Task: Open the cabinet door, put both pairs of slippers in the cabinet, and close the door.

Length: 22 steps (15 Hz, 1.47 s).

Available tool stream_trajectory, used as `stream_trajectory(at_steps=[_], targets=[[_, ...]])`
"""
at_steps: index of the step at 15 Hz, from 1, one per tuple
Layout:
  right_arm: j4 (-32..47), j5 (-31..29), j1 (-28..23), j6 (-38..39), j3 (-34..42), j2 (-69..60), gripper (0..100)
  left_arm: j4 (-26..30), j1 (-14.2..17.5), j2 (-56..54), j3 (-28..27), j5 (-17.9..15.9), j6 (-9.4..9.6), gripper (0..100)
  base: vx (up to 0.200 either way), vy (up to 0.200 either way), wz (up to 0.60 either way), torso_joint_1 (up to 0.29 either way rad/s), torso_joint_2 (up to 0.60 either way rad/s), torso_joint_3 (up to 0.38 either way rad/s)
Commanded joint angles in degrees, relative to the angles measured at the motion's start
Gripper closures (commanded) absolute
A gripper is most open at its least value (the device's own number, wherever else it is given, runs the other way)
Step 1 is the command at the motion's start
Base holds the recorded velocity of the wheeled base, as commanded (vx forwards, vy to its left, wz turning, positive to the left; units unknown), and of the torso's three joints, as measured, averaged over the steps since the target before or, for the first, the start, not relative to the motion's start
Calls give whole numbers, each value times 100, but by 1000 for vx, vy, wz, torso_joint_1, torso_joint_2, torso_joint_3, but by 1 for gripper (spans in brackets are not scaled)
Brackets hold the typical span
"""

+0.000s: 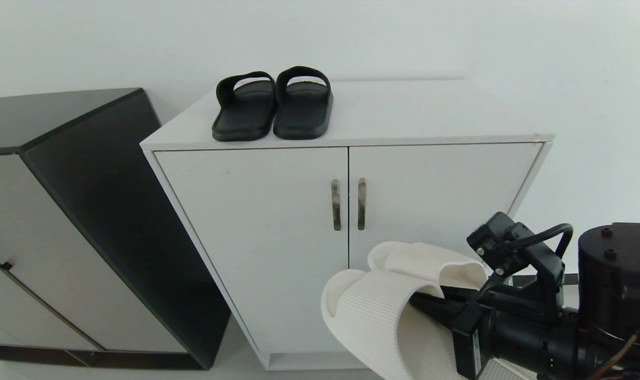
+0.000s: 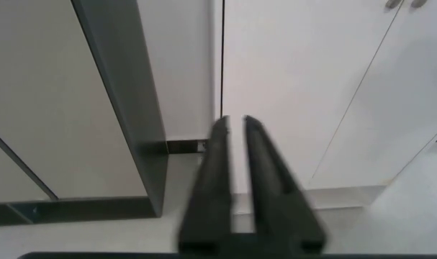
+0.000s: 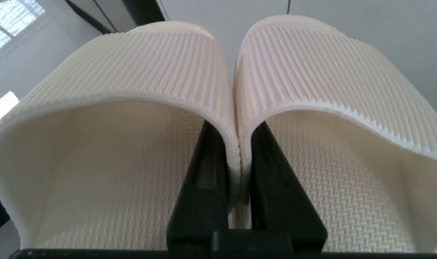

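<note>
White slippers (image 1: 383,316), side by side, inner walls clamped in right tool (image 3: 237,147)

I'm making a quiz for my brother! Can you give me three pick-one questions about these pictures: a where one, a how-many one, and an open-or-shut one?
1. Where are the black slippers? A on the floor B on top of the white cabinet C inside it
2. How many door handles does it show? A one B two C four
3. The cabinet doors are: A both shut B one open C both open
Answers: B, they rest on its top; B, two bars flank the middle seam; A, both lie flush.
</note>
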Motion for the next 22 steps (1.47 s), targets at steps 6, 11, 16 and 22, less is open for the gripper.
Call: stream_trajectory(at_steps=[6, 11, 16, 22], targets=[[-7, 3, 5, 0, 40, 33, 100, 0, 1, 5, 0, -8, 14, 0, 0, 0, 0, -114, 464, 346], [1, 3, 14, 0, 48, 50, 100, 9, 1, 5, 0, 80, 295, 0, 0, 0, 0, -39, 413, 365], [-7, -6, 14, 8, 119, 24, 100, 18, -8, 189, -589, 150, 225, 0, 0, 0, 0, -1, 64, 64], [-7, -6, 67, 8, 127, 24, 100, -1099, -140, 3775, -2136, -2249, -426, 0, 0, 0, 0, 0, 0, 0]])
